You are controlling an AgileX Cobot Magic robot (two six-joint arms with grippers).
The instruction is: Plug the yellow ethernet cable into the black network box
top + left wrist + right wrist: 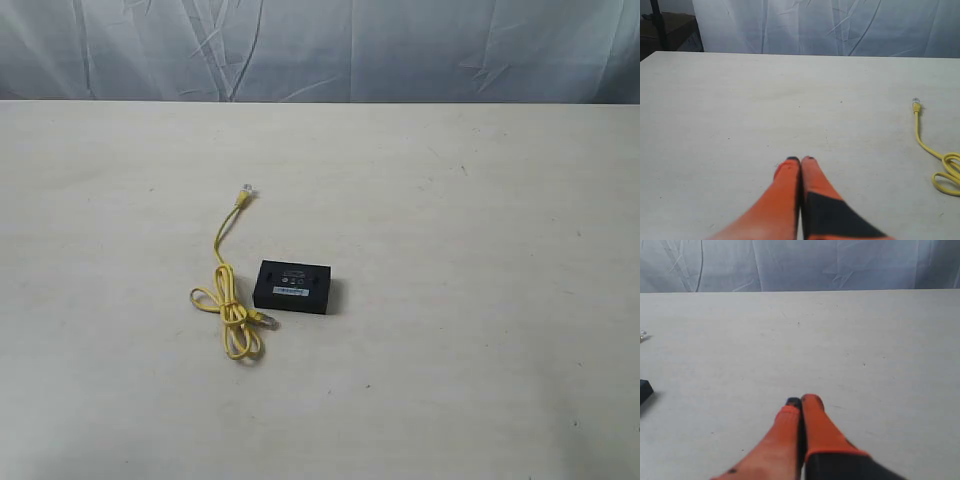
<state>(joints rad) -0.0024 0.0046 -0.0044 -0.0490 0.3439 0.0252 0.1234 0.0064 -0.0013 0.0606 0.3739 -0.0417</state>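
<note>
The black network box (pixel 294 287) lies flat near the middle of the table, white label strip on top. The yellow ethernet cable (pixel 228 293) lies just left of it, looped in a bundle, with one clear plug (pixel 268 321) by the box's front left corner and the other plug (pixel 245 190) stretched away toward the back. In the left wrist view the cable (pixel 927 147) and its far plug (pixel 915 102) show at the edge; my left gripper (pixel 800 160) is shut and empty, well apart from them. My right gripper (pixel 801 401) is shut and empty; only a corner of the box (pixel 644 389) shows there. Neither gripper appears in the exterior view.
The pale table (pixel 480 250) ends at a far edge backed by a wrinkled grey-white curtain (pixel 330 50). A dark stand (pixel 660 25) shows beyond the table's corner in the left wrist view.
</note>
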